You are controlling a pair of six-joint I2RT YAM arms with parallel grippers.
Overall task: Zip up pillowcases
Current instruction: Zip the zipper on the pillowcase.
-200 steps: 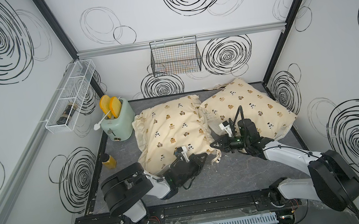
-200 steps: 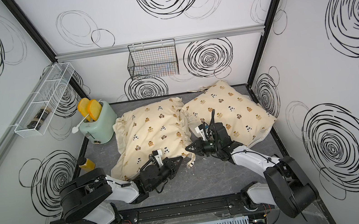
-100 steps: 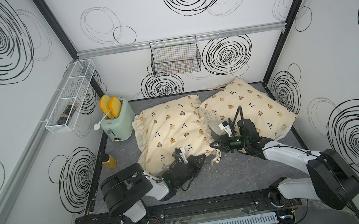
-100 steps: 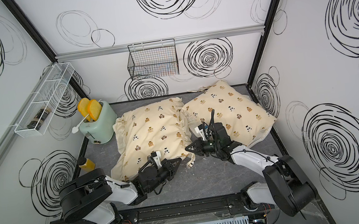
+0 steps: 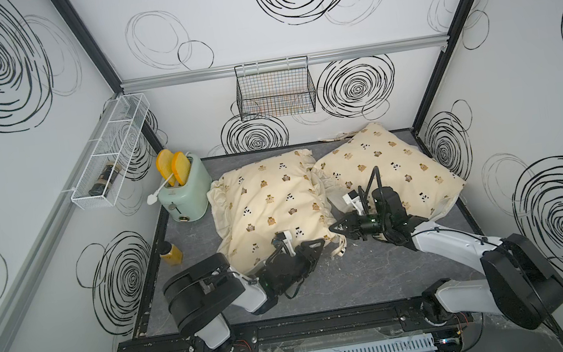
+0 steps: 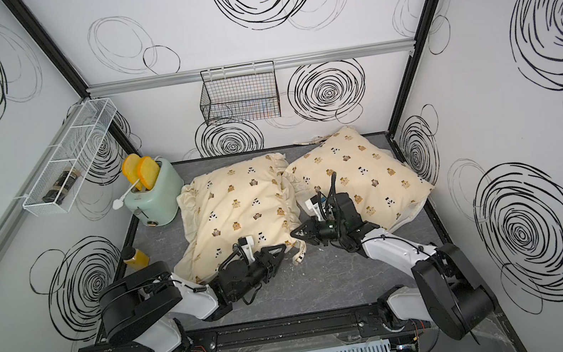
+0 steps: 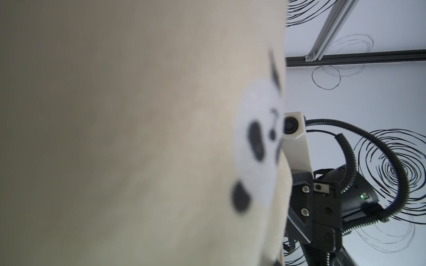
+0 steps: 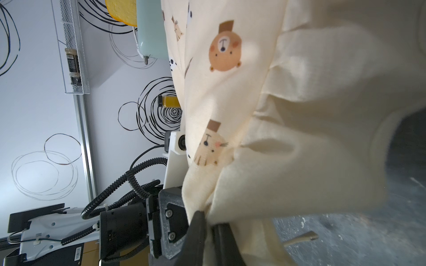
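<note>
Fabric is pinched in my right gripper (image 8: 208, 222): its 2 dark fingers (image 8: 196, 232) sit together on the ruffled edge of the left case (image 5: 268, 201), at that case's near right corner. In both top views this gripper (image 5: 338, 229) points across toward my left gripper (image 5: 315, 250), low over the table (image 5: 361, 278). The left gripper lies at the near edge of the same case, close to the right one, its wrist pressed against the cloth. Whether its jaws are apart or together I cannot tell: cream cloth with a blurred panda (image 7: 255, 147) blocks nearly all of my left wrist view, and the top views show only dark shapes there. A tie (image 5: 341, 250) hangs off that corner onto the table between the 2 grippers. The left case lies mid-table, just beside the toaster (image 5: 185, 194). The right case (image 5: 383, 162) lies toward the back right corner, its edge touching the left case's ruffle. A bottle (image 5: 171, 256) of orange liquid stands by the table's left edge, well apart from both cases.
</note>
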